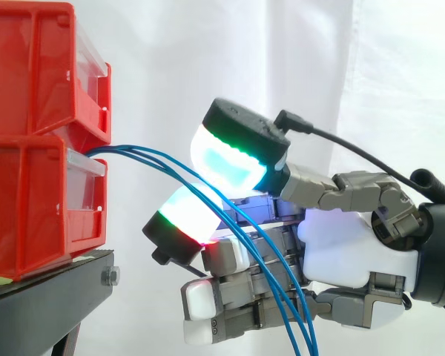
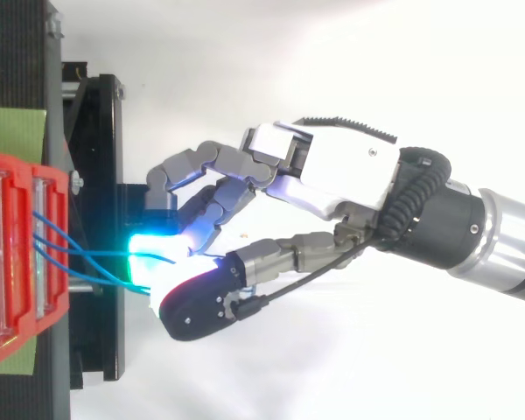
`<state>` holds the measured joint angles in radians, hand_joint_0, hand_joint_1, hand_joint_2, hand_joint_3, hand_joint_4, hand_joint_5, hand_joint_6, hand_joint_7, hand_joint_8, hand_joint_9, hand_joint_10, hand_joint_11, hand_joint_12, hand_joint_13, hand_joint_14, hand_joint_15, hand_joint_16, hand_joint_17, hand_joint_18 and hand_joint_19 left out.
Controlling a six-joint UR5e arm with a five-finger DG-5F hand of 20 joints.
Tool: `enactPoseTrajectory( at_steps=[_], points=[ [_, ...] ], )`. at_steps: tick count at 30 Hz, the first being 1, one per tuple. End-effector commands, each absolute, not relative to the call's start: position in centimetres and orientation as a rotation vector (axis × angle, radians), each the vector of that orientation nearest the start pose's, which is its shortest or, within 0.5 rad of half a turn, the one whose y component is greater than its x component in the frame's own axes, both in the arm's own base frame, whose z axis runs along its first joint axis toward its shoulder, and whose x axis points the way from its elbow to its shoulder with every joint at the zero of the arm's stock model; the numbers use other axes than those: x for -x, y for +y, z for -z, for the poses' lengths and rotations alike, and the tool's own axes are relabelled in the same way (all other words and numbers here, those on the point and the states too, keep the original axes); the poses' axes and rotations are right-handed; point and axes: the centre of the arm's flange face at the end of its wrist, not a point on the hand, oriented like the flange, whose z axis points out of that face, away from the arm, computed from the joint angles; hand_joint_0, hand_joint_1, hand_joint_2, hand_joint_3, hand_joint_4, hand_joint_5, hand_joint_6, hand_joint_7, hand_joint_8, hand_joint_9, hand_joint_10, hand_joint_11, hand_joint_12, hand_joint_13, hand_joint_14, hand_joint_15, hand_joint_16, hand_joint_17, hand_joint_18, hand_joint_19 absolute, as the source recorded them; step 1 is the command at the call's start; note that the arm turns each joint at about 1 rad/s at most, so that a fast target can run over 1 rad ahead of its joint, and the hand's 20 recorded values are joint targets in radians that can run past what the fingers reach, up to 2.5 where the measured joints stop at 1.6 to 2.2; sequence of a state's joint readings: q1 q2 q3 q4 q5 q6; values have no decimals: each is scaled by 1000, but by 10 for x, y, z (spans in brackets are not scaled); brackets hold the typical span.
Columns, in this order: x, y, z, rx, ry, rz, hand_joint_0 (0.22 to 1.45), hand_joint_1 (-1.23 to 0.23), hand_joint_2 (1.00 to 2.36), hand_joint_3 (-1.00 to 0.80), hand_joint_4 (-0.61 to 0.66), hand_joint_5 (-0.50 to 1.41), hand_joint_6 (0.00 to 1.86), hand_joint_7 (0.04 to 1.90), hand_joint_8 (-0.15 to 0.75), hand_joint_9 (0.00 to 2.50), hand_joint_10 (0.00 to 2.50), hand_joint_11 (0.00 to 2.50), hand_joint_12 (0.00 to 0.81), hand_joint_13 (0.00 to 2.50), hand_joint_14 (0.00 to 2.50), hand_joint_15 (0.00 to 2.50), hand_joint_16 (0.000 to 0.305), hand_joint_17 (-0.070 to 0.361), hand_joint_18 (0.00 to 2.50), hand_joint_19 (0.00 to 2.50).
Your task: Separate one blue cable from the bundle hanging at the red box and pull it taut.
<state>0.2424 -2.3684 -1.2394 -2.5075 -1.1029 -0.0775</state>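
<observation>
Here, the hand (image 1: 356,252) pinches the blue cables (image 1: 137,152) between its glowing thumb pad and a fingertip, with the other fingers curled beneath. The cables leave the front of the stacked red bins (image 1: 30,208), at the black stand's (image 1: 52,289) edge nearest the hand. They arch down into the pinch, then curve downward past the palm. How many strands are caught cannot be told.
</observation>
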Motion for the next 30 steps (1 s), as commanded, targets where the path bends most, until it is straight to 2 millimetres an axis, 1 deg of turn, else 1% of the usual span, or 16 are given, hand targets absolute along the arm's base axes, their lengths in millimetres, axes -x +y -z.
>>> enactPoseTrajectory(
  at_steps=[1,2,3,4,5,6,9,10,11,12,13,17,20,25,28,30],
  points=[
    [-779,9,-199,-1193,939,-1096,725,-830,1017,-284,98,-176,915,1328,396,1079,19,1006,356,1047,20,550,33,74,785,410],
    [-780,9,-200,-1195,936,-1103,754,-868,1018,-261,65,-184,934,1346,396,1076,19,1019,357,1046,19,552,33,75,786,422],
    [-779,9,-200,-1200,935,-1105,784,-882,1019,-259,72,-186,935,1385,394,1074,19,1019,353,1045,21,569,33,75,773,446],
    [-779,9,-200,-1202,936,-1106,838,-888,1020,-233,108,-190,941,1450,388,1076,19,1033,352,1037,19,592,33,74,739,512],
    [-779,9,-199,-1204,936,-1106,867,-869,1022,-201,75,-195,962,1402,386,1088,20,1045,349,1039,21,610,33,74,714,560],
    [-779,9,-199,-1205,939,-1104,878,-859,1022,-197,69,-196,965,1388,383,1088,20,1042,347,1045,21,627,33,75,701,580],
    [-778,6,-199,-1211,949,-1104,902,-840,1017,-280,42,-197,970,1329,379,1116,19,1089,347,1052,22,655,34,76,697,614],
    [-778,4,-198,-1214,956,-1107,891,-863,1007,-419,63,-199,971,1245,374,1120,18,1103,348,1061,22,648,34,76,740,567],
    [-778,4,-198,-1214,956,-1107,878,-871,1000,-496,101,-198,967,1210,370,1122,19,1110,347,1067,23,645,34,77,770,520],
    [-777,3,-198,-1217,958,-1114,861,-887,1000,-500,126,-196,964,1199,374,1127,20,1129,348,1075,21,630,34,77,799,497],
    [-777,2,-197,-1224,961,-1132,842,-893,1000,-500,143,-191,958,1225,378,1144,19,1149,348,1081,22,632,34,77,827,468],
    [-775,-1,-206,-1250,968,-1179,732,-928,1000,-500,162,-172,950,1258,391,1210,19,1216,354,1115,23,648,36,80,872,466],
    [-770,-9,-209,-1276,988,-1160,659,-968,1000,-500,166,-170,949,1259,393,1213,21,1229,360,1116,24,671,36,82,874,483],
    [-765,-21,-218,-1293,993,-1139,593,-1057,1000,-500,180,-178,945,1271,383,1171,18,1208,369,1093,25,674,40,91,874,496],
    [-765,-26,-221,-1292,994,-1140,560,-1086,1000,-500,178,-188,945,1242,379,1132,17,1200,372,1077,23,682,43,97,873,504],
    [-764,-29,-223,-1293,1000,-1139,522,-1063,1000,-500,184,-189,943,1185,386,1132,17,1186,381,1080,22,672,45,101,882,502]
  ],
)
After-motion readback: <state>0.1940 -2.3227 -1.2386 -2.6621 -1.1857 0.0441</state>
